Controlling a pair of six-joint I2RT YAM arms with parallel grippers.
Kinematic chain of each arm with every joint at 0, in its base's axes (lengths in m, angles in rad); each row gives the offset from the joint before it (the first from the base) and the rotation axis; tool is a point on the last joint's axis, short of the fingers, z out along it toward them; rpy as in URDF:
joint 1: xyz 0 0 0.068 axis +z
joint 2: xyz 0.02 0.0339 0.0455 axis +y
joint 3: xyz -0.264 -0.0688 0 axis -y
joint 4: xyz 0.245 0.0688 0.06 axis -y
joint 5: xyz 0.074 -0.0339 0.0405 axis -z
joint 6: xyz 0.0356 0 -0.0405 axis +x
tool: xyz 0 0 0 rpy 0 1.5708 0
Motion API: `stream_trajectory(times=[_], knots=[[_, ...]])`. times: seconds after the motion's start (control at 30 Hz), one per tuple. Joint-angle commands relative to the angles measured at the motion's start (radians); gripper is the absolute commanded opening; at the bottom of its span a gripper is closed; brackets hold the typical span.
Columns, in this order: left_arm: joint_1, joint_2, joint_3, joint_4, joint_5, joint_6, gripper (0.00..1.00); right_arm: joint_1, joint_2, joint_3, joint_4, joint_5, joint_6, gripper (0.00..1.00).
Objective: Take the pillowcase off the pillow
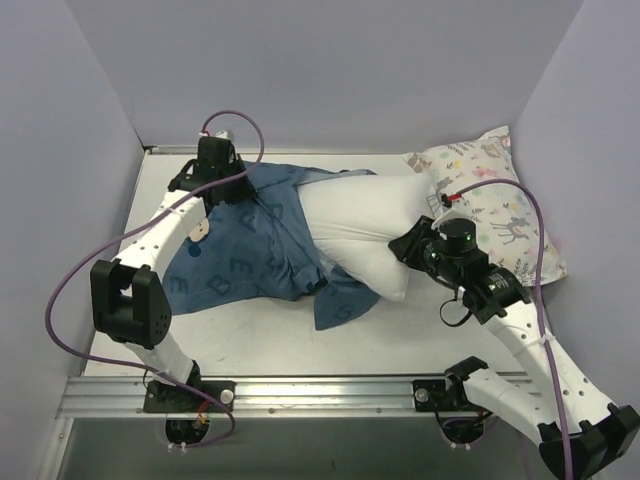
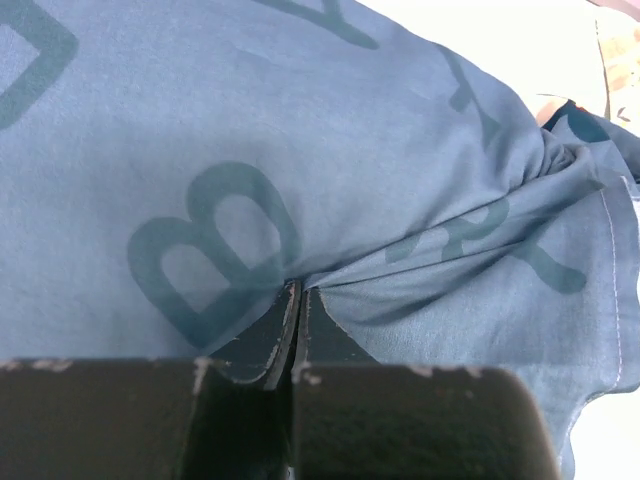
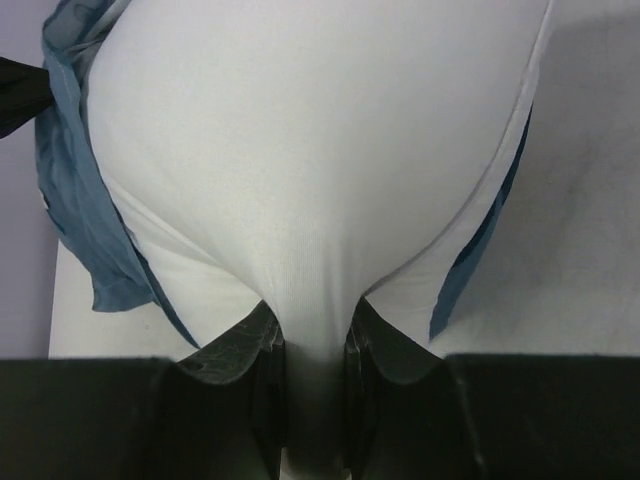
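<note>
desk: white tabletop [image 1: 260,335], pale lavender walls [image 1: 330,70]. what lies on it?

photographer: the dark-blue pillowcase [image 1: 250,245], printed with darker letters, sprawls from the centre towards 9 o'clock in the overhead view. the plain white pillow [image 1: 365,210] juts out of its open end towards 3 o'clock, mostly bare, with blue cloth round its 9 o'clock end and a flap trailing from under it at 6 o'clock

desk: and the arms?

photographer: the left gripper [image 2: 297,300] sits at the case's 11 o'clock corner, jaws pressed together on a raised pleat of blue cloth beside a big letter b [image 2: 215,245]. the right gripper [image 3: 315,330] is at the pillow's 4 o'clock edge, its fingers clamped on a pinch of the white cover that bulges between them

desk: anything else in shot?

photographer: a cream round patch [image 1: 199,229] on the case, just beside the left arm; a smaller floral-and-deer print pillow [image 1: 500,200] propped at 2 o'clock, just beside the plain pillow's end; purple cables [image 1: 60,270] looping off both arms
</note>
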Motion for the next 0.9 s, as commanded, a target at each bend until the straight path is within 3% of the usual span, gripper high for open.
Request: stream_trajectory(times=[0.0, 0.1, 0.13, 0.17, 0.23, 0.27, 0.3, 0.47, 0.63, 0.7, 0.87], knots=[[0.173, 0.038, 0.05, -0.053, -0.231, 0.073, 0.0, -0.07, -0.06, 0.09, -0.099, 0.141, -0.051, 0.0], [0.097, 0.003, 0.038, -0.024, -0.154, 0.087, 0.0, -0.063, -0.013, 0.117, -0.079, 0.08, -0.042, 0.0], [0.03, -0.014, 0.007, 0.009, -0.144, 0.097, 0.05, -0.049, 0.016, 0.127, -0.069, 0.065, -0.042, 0.0], [0.003, -0.034, -0.006, 0.025, -0.119, 0.1, 0.29, -0.041, 0.032, 0.145, -0.065, 0.064, -0.04, 0.0], [-0.052, -0.111, -0.071, 0.066, -0.097, 0.087, 0.52, -0.024, 0.064, 0.202, -0.065, 0.077, -0.046, 0.0], [-0.092, -0.175, -0.101, 0.085, -0.08, 0.079, 0.7, -0.011, 0.071, 0.22, -0.065, 0.09, -0.051, 0.0], [-0.104, -0.207, -0.128, 0.101, -0.071, 0.068, 0.74, -0.007, 0.085, 0.238, -0.068, 0.092, -0.054, 0.0], [-0.227, -0.396, -0.263, 0.111, -0.12, 0.005, 0.82, 0.002, 0.176, 0.37, -0.103, 0.107, -0.074, 0.0], [-0.422, -0.557, -0.499, 0.1, -0.345, -0.158, 0.84, 0.019, 0.214, 0.443, -0.125, 0.133, -0.085, 0.0], [-0.454, -0.592, -0.61, 0.143, -0.379, -0.196, 0.98, 0.031, 0.222, 0.461, -0.131, 0.136, -0.085, 0.0], [-0.489, -0.562, -0.698, 0.276, -0.445, -0.231, 0.94, 0.051, 0.233, 0.487, -0.154, 0.153, -0.094, 0.0]])
